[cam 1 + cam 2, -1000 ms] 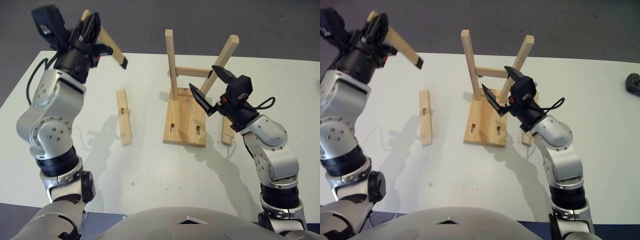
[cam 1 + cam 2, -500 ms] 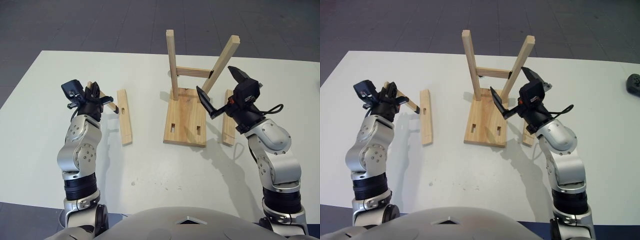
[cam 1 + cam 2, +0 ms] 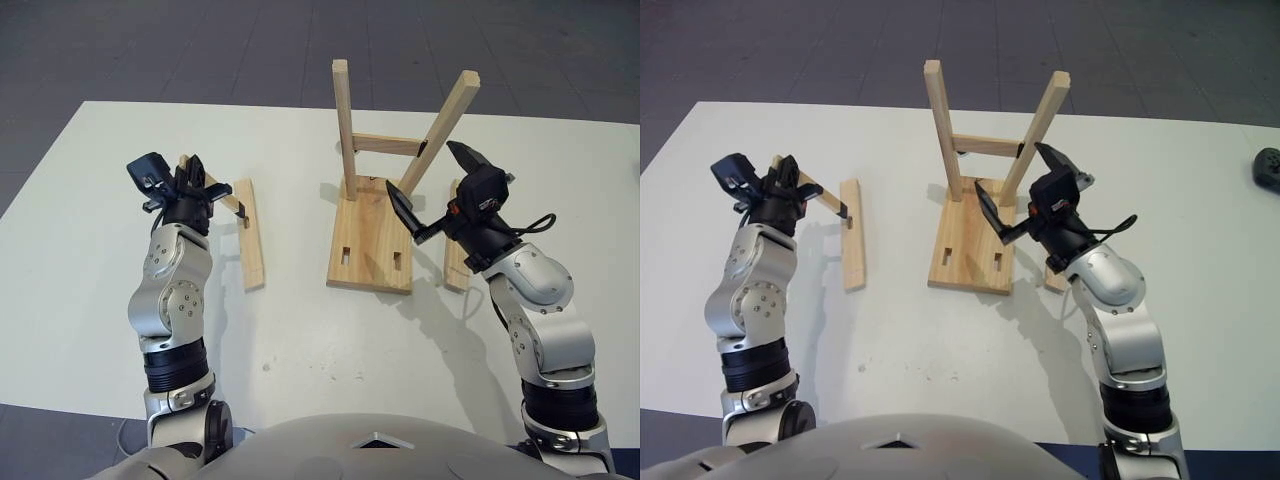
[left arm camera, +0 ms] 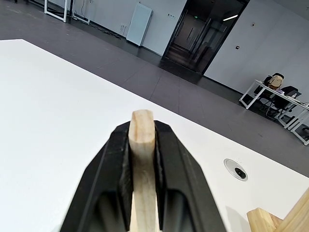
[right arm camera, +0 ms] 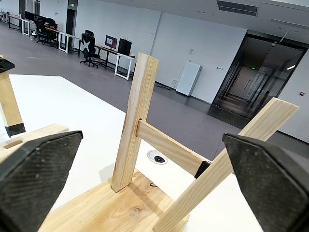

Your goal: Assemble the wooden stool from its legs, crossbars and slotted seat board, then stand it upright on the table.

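My left arm [image 3: 168, 290] and right arm [image 3: 545, 300] are silver-grey rounded housings dotted with small screws, black bands between; a black cable [image 3: 535, 222] loops behind my black right tool [image 3: 421, 167].

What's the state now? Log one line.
left gripper shut on wooden piece | right gripper open beside upright legs | seat board flat on table | left loose leg, right loose leg lying flat

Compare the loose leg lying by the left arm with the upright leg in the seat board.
The loose leg lies flat on the table; the upright leg stands vertical. The loose leg is apart from the seat board, on its left; the upright leg rises from the board's far left corner, tied by a crossbar to the tilted leg. Both are pale wooden bars.
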{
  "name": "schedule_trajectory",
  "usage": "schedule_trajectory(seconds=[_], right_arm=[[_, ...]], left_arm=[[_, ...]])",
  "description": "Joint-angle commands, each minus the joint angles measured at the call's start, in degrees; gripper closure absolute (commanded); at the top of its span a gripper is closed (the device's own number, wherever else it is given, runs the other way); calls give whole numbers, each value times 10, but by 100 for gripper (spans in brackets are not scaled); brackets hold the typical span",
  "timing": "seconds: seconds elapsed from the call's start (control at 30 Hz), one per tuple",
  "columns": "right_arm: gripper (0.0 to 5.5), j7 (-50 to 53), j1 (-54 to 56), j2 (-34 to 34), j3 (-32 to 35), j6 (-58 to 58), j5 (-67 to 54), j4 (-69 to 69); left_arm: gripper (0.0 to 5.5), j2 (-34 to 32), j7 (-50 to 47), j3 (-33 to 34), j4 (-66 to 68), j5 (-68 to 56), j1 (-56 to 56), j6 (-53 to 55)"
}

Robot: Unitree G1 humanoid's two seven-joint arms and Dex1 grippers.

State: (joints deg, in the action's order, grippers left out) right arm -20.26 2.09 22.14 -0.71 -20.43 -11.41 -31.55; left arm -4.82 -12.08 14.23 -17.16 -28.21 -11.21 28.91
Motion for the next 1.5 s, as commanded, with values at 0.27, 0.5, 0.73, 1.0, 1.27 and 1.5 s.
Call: schedule_trajectory(seconds=[0.27, 0.5, 0.73, 1.0, 1.27, 1.5], right_arm=[[10, -3, 2, 2, 1, -3, 8, 0], [10, -4, 3, 2, 1, -3, 9, -1], [10, 0, 8, -4, -3, 1, 13, 0], [10, 4, 18, -3, 2, 4, 18, 2], [10, 4, 26, -2, 1, 6, 20, 4], [10, 5, 34, -1, 2, 8, 21, 10]], left_arm=[[508, 21, -3, -8, 17, 38, 34, 9], [508, 3, 11, -13, 18, 62, 34, 5], [508, 1, 27, -35, 19, 89, 50, 5], [508, -33, 61, -97, 38, 171, 106, -7], [508, -21, 81, -91, 52, 165, 133, 17], [508, 12, 87, -45, 73, 108, 142, 38]])
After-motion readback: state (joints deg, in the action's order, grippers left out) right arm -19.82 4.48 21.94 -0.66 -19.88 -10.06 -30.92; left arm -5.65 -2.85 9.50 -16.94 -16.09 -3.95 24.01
